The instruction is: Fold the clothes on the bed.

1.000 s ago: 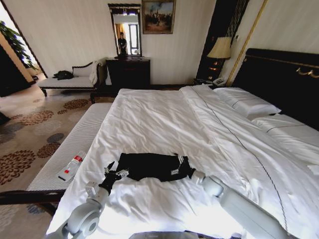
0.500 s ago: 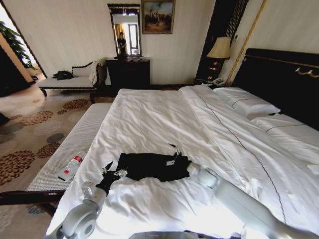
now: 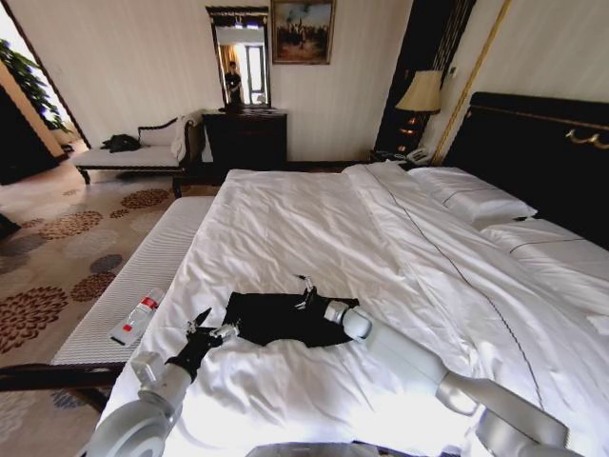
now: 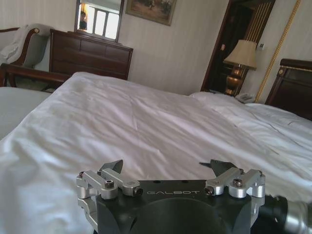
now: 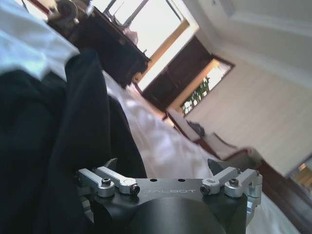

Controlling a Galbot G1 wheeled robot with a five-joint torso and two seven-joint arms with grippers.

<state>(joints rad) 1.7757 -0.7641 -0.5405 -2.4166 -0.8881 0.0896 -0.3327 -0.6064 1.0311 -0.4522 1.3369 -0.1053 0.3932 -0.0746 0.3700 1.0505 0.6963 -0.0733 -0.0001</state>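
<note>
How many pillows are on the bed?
2: one pillow beside the headboard, farther from the robot; a second pillow nearer, at the right edge. Others could be hidden.

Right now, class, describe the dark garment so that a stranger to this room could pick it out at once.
Start at the large white double bed with its dark headboard. Near its foot, on the white duvet, lies a small black soft-fabric top, flanked by the left end effector and right end effector. It is the one dark patch on the white bedding.
</note>
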